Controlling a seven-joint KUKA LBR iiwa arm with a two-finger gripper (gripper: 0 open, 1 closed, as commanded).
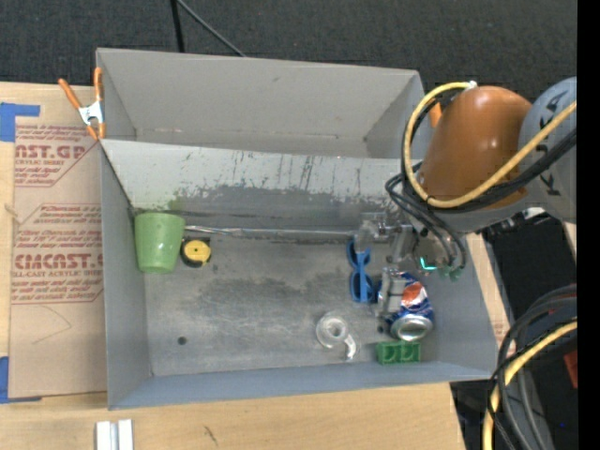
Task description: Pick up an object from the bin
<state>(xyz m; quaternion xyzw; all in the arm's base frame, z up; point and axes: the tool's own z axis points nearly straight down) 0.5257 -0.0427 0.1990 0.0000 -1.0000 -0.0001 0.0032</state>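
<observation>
Hand [390,291] over blue-red-white soda can [411,313], silver-ended.

Gripper [389,289] low at right end of bin [262,111], arm entering from the right. Blue plastic piece [360,272] just left of it, dented blue, red and white can [411,315] just right; contact unclear. Green block [398,352] below can. Clear ring [333,332] nearby. Far left: green cup [157,242] on its side, yellow disc [195,252] beside it

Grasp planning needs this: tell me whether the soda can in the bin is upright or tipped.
Tipped. The soda can lies on its side near the bin's right wall, one round end facing the camera.
</observation>
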